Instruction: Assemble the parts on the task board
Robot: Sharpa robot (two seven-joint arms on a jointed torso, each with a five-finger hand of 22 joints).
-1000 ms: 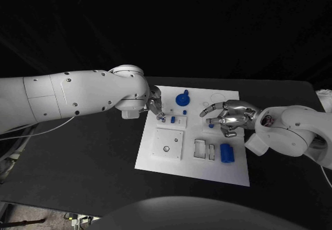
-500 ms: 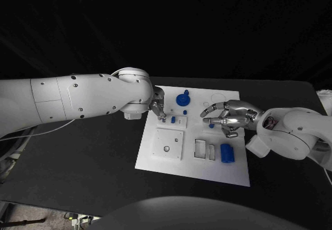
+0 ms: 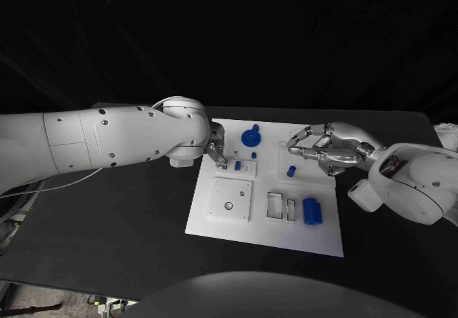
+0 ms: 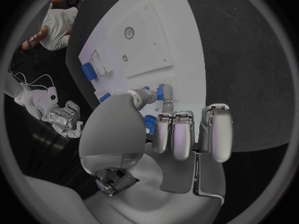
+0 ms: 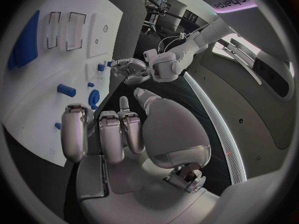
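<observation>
A: Where are the parts?
B: Blue parts lie on the board (image 3: 220, 222). The left hand (image 3: 218, 149) touches a small peg (image 3: 237, 165); whether it grips, I cannot tell.
A: The right hand (image 3: 324, 147)?
B: Curled, holding nothing, above the board's far end. Press the peg straight and slowly.

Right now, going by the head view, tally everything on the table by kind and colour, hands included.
Blue parts: 6 (knob, three small pegs, short peg, cylinder)
White task board: 1
Silver hands: 2 (left hand, right hand)
Total: 9
</observation>
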